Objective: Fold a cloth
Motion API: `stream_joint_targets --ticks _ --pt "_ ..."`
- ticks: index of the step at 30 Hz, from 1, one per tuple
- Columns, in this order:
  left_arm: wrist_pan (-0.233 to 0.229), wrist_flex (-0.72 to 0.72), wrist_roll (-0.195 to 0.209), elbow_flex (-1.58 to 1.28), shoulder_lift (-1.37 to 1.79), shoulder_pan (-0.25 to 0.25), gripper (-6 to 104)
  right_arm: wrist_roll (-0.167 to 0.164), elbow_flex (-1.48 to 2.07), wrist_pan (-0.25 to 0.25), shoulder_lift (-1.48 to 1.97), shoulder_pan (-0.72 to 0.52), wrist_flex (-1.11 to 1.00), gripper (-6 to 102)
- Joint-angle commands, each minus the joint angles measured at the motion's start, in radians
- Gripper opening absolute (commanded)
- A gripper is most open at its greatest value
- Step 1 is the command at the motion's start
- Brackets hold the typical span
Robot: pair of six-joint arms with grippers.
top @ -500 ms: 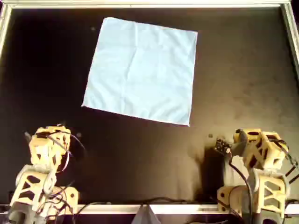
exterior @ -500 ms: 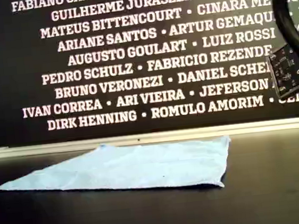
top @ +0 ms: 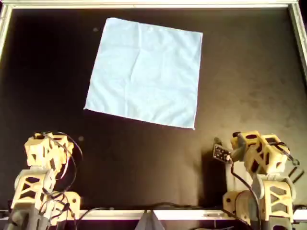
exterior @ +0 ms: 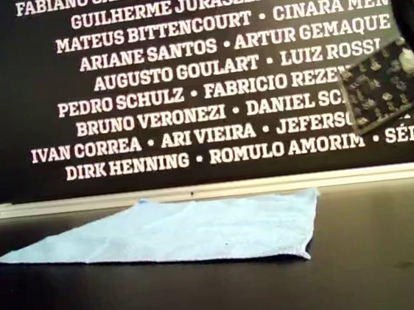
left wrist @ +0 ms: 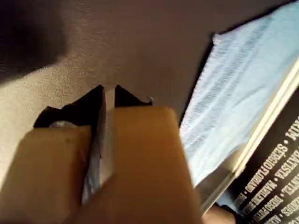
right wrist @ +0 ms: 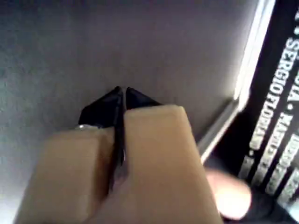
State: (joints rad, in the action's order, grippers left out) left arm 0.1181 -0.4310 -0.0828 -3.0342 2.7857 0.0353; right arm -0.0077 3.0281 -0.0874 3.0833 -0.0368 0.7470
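We have not started folding. The cloth lies flat and fully spread on the black table, in the far half of the overhead view and a little left of centre, turned slightly so its edges run off-square to the table frame. We see 1 layer only, with faint crease lines across it and all 4 corners out. In the exterior view the cloth sits low and nearly flat, its near right corner slightly lifted off the surface.

Both arms sit at the near edge of the overhead view, well apart from the cloth. The left gripper is at that view's near left, and its wrist view looks across bare table toward a cloth edge. Its jaws are pressed almost together with nothing between them. The right gripper is at the overhead view's near right, over bare table, and its jaws are likewise clenched on nothing.

So the whole task is left, in our judgement: open the claws, reach to the cloth's near edge or corners, pinch, lift and carry them over to the far side, then flatten.

We see no containers here, no bin, tray or box, so nothing is held in any.
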Motion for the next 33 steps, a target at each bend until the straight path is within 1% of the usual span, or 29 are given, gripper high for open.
stream_joint_targets --ticks 1,4,7,8,9,19,20,21,24,25,26,29,31,33 --pt "0.005 0.0 -0.003 0.014 0.002 0.023 6 0.002 0.012 -0.003 0.018 0.005 -0.044 1" --pt "0.005 0.0 0.005 0.014 0.002 0.023 6 0.005 0.012 -0.017 0.018 0.011 -0.044 1" --pt "0.006 0.0 0.008 0.014 0.006 0.021 6 0.005 0.012 -0.003 0.018 0.008 -0.044 1" --pt "0.006 0.0 0.008 0.014 0.009 0.021 6 0.006 0.012 -0.015 0.018 0.009 -0.044 1" --pt "0.006 0.0 0.008 0.014 0.008 0.021 6 0.006 0.012 -0.017 0.018 0.011 -0.044 1" --pt "0.006 0.0 -0.003 0.014 0.018 0.021 6 0.006 0.011 -0.018 0.021 0.012 -0.044 1" --pt "0.006 0.0 -0.003 0.014 0.02 0.021 6 -0.006 0.011 -0.018 0.021 0.011 -0.044 1" --pt "0.006 0.0 -0.002 0.014 0.02 0.021 6 -0.006 0.011 -0.005 0.021 0.002 -0.044 1" --pt "0.006 0.0 -0.003 0.014 0.023 0.021 7 -0.008 0.011 -0.002 0.02 -0.002 -0.044 1" --pt "0.006 0.012 -0.003 0.014 0.023 0.021 7 0.003 0.011 -0.015 0.028 -0.002 -0.044 2" --pt "0.006 0.018 -0.003 0.015 0.023 0.021 7 0.003 0.008 -0.018 0.029 0.011 -0.046 2" --pt "0.006 0.02 -0.003 0.018 0.043 0.021 11 0.006 -0.008 -0.026 0.031 0.014 -0.071 2" --pt "0.006 0.02 0.008 0.018 0.098 0.021 19 0.006 -0.025 -0.04 0.031 0.014 -0.112 5" --pt "0.006 0.02 0.009 0.006 0.169 0.021 30 0.006 -0.028 -0.054 0.031 0.014 -0.135 11"
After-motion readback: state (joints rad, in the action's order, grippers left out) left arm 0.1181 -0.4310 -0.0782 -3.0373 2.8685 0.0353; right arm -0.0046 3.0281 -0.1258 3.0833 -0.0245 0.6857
